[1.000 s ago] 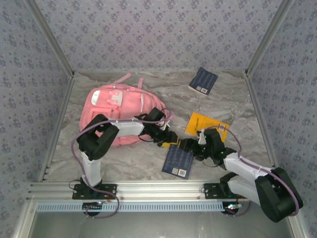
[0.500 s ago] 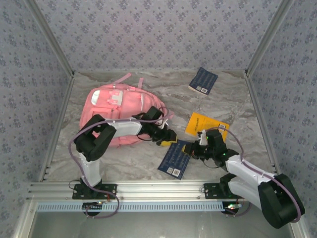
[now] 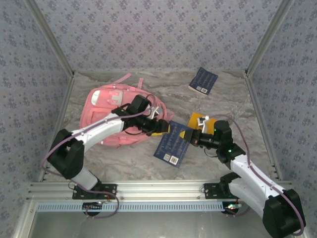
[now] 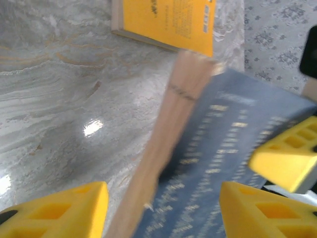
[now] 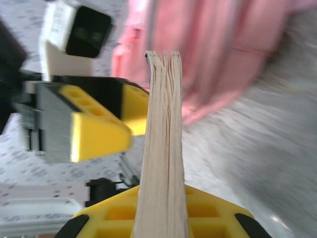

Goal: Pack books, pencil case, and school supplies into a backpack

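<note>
The pink backpack lies at the left on the marble table. My right gripper is shut on one end of a navy blue book, holding it tilted off the table, its page edges standing up from the gripper. My left gripper is open at the book's other end, its yellow fingers spread on both sides of the blue cover. The yellow book lies flat behind, partly hidden by the right arm. A second navy book lies at the back right.
Patterned walls close in the table on three sides. A metal rail runs along the near edge. Bare marble stretches in front of the backpack and at the back centre.
My right gripper has raised the navy book off the table. The left arm has stretched out, its gripper now straddling the book's end.
</note>
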### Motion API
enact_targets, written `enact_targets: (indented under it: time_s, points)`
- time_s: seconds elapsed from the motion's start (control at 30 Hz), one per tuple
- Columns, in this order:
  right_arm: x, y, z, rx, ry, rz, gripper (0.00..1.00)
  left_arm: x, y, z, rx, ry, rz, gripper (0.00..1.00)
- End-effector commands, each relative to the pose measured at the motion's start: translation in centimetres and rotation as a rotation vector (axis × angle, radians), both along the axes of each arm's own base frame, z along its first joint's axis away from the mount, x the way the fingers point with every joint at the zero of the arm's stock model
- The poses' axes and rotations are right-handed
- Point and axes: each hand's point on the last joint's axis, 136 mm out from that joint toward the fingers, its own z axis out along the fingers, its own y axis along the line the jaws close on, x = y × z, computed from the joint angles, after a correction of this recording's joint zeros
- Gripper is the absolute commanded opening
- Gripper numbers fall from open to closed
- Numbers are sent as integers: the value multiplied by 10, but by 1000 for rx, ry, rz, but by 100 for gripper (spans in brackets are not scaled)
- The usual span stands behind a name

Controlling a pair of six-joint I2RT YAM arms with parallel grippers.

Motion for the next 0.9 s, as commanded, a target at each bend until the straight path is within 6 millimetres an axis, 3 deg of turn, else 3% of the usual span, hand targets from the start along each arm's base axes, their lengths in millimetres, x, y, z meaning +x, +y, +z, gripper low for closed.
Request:
enact_targets:
  time_s: [0.0, 0.17, 0.27, 0.53, 0.6, 0.8, 0.83, 0.87]
  points:
    - [-6, 13, 75, 152, -176, 121, 0, -8, 13, 41, -19, -114, -70, 61]
    - [-14, 23, 126, 242, -290, 224, 0, -14, 22, 75, -113, -158, -92, 62]
    - [-18, 27, 145, 277, -340, 263, 0, -22, 20, 96, -218, -160, -122, 63]
    - [-9, 38, 157, 287, -357, 282, 0, -42, 14, 132, -430, -130, -196, 60]
    - [-4, 40, 155, 276, -345, 281, 0, -43, 16, 140, -445, -154, -199, 50]
    - [7, 41, 148, 228, -324, 245, 0, -30, 30, 148, -458, -180, -141, 0]
    - [10, 39, 150, 228, -320, 227, 9, -27, 31, 148, -464, -182, -127, 0]
    - [14, 37, 150, 220, -321, 195, 25, -23, 34, 149, -473, -188, -104, 0]
